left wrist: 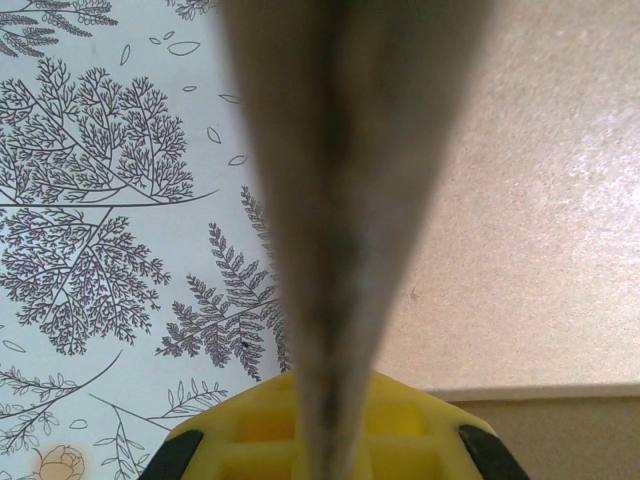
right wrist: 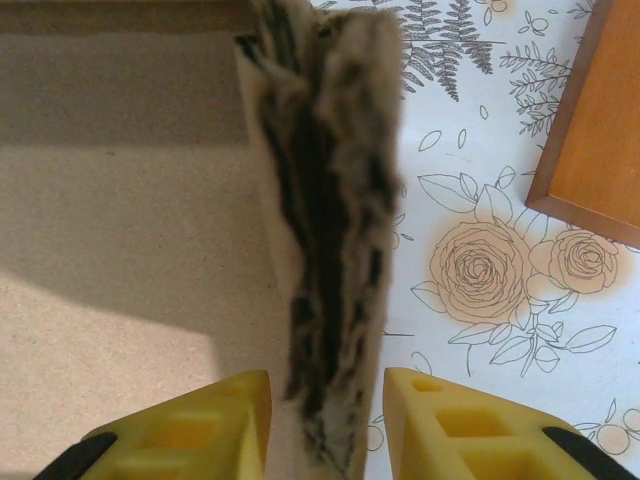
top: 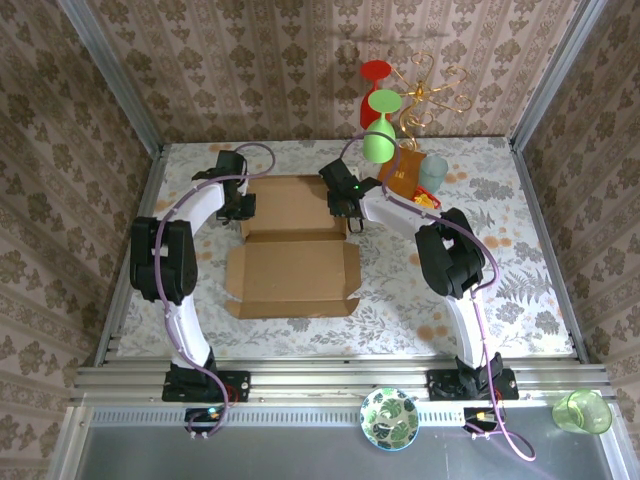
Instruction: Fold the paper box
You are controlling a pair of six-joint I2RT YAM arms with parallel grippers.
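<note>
Two grippers work at the far part of the paper box (top: 293, 250), one at each side. The left gripper (top: 240, 207) is closed tight on a raised side wall of the box. In the left wrist view this gripper (left wrist: 320, 390) has the wall's edge running up between its yellow fingers (left wrist: 405, 420). The right gripper (top: 345, 212) stands at the opposite wall. In the right wrist view its jaws are a little apart around the frayed cardboard edge, and the right gripper (right wrist: 325, 385) shows a clear gap at its left finger, so it does not press the wall.

One table (top: 520, 300) with a cloth of flowers and ferns carries everything. The single box lies in the middle of it, between the two arms. It has a far panel and a near panel with short flaps at the left and right sides. Its flat floor (left wrist: 540, 200) is beside the held wall, and the floor (right wrist: 120, 300) lies left of the other wall.

At the far right stand two stemmed glasses, one red (top: 377, 72) and one green (top: 380, 125), one golden wire stand (top: 432, 92), one orange-brown packet (top: 403, 172) and one pale cup (top: 434, 172). The packet (right wrist: 600, 130) lies near the right gripper, apart from the box.

On the near ledge there is one round leaf-pattern plate (top: 390, 418) and one green cup (top: 582, 412).

In both wrist views the blurred cardboard edge hides the middle.
</note>
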